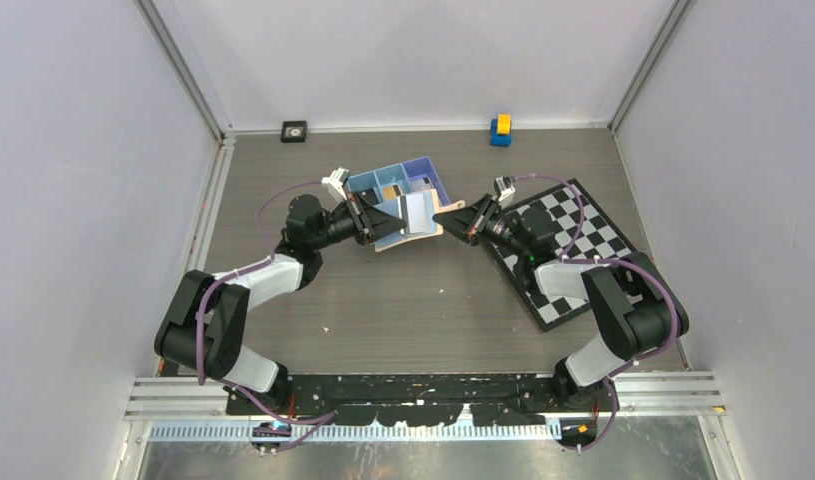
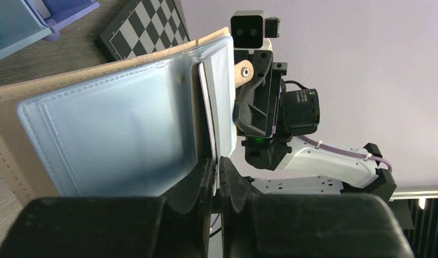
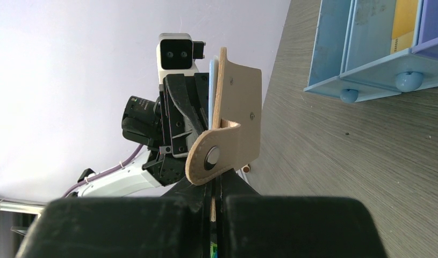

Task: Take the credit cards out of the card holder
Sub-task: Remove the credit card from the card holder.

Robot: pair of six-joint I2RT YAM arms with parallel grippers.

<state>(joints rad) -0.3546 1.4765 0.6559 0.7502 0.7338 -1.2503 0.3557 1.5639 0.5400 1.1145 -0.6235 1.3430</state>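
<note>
You had open desk (image 1: 403, 310) toward the near edge; your left gripper's fingers were at a card's edge and your right gripper (image 1: 443, 217) pinched the card holder (image 1: 415, 224) tight.

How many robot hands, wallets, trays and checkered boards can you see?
robot hands: 2 (left hand, right hand)
card holder: 1
blue tray: 1
chessboard: 1
total: 5
</note>
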